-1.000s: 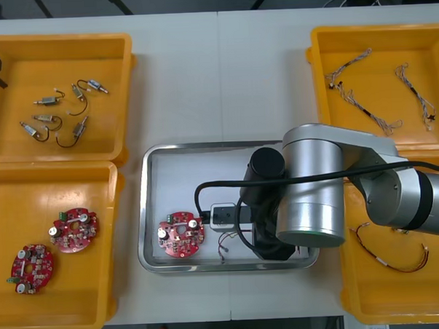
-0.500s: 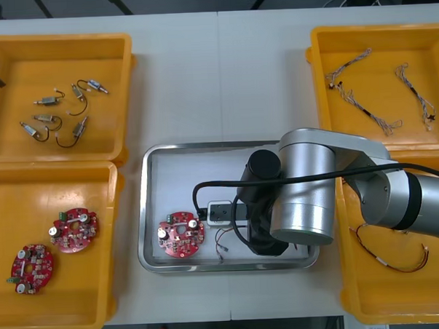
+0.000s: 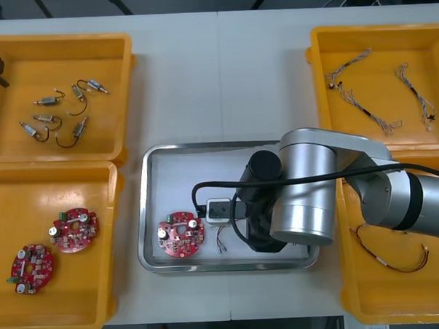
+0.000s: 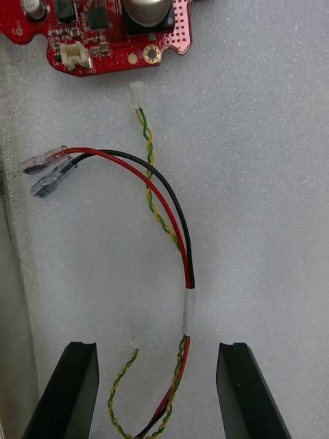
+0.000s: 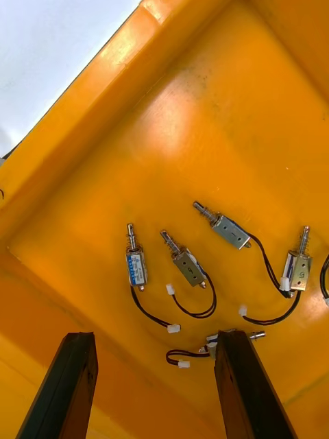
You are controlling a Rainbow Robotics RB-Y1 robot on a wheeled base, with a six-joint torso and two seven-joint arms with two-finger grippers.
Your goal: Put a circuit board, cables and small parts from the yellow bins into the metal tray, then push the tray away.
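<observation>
The metal tray [image 3: 204,147] sits at the table's middle, white inside [image 4: 260,171]. A round red circuit board [image 3: 181,235] lies in its left half. Beside the board [image 4: 103,31] a cable bundle [image 4: 179,254], red and black wires with a yellow-green twisted pair, rests on the tray floor [image 3: 223,241]. My right gripper [image 4: 157,391] hangs low over the tray, open, the cable's near end lying loose between its fingers. In the front view the right arm [image 3: 308,197] covers that gripper. My left gripper [image 5: 154,384] is open above small metal parts [image 5: 185,264] in the far-left bin [image 3: 54,39].
The near-left bin [image 3: 52,172] holds two more circuit boards [image 3: 75,229]. Twisted cables [image 3: 362,93] lie in the far-right bin [image 3: 374,30]. A red and yellow cable [image 3: 398,255] lies in the near-right bin [image 3: 356,290], partly under the right arm.
The right gripper has opened and let go of the cable, which now lies on the tray floor. The right arm edged slightly left. The left arm has moved slightly.
</observation>
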